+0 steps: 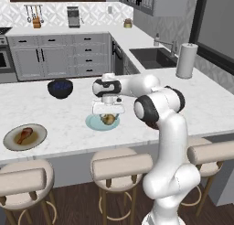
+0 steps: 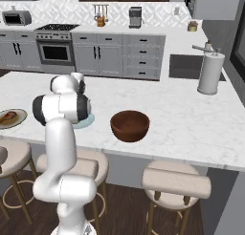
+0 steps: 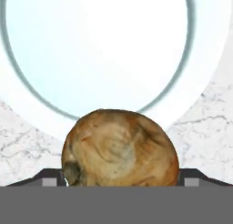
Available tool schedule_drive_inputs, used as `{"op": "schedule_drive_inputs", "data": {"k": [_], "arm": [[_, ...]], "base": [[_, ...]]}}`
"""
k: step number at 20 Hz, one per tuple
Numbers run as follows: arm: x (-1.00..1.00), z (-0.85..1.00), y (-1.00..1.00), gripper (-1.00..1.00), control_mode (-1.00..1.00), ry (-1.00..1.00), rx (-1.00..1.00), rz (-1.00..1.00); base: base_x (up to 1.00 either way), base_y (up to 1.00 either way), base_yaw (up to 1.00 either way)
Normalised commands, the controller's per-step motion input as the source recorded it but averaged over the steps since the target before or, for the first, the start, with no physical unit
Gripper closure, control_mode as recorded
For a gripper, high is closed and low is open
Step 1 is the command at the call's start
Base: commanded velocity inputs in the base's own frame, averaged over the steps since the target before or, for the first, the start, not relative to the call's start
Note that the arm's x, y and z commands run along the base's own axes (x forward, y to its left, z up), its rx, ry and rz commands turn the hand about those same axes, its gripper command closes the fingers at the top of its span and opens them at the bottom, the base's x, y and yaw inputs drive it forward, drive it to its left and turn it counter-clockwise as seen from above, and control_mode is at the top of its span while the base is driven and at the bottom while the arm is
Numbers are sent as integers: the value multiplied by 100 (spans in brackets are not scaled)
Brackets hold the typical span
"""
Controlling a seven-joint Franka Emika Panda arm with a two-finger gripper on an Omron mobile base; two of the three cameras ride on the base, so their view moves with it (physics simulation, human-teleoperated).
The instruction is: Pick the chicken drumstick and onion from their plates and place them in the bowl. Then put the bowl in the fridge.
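Onion [image 3: 119, 148] is held just above the pale blue plate [image 3: 41, 50] on your counter [image 1: 55, 114], and you can see the gripper [image 1: 108, 119] closed on it, one finger on each side.

— From the left base view, can you see the onion [image 1: 108, 120] whole?

— No, the gripper [image 1: 108, 115] covers its top, and the pale blue plate [image 1: 93, 123] is partly under it too.

— And in the right base view?

— The arm [image 2: 62, 109] blocks most of that plate [image 2: 87, 122]; just a sliver shows. The beige plate [image 2: 19, 115] is cut by the left edge.

— The hand view?

— The onion's [image 3: 119, 148] bottom is cut off at lower centre, the fingertips [image 3: 192, 177] barely peek out beside it, and the plate [image 3: 91, 50] runs past the top edge.
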Motion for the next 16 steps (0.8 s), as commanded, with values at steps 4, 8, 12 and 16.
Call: {"op": "schedule_drive_inputs", "data": {"k": [4, 8, 12, 16], "arm": [[-71, 78, -43, 100, -100, -5, 3, 0], [-42, 90, -50, 100, -100, 0, 0, 0], [-44, 60, -80, 100, -100, 0, -2, 0], [-25, 39, -94, 100, -100, 0, -3, 0]], "base": [[0, 0, 0], [0, 0, 0], [0, 0, 0], [0, 0, 0]]}}
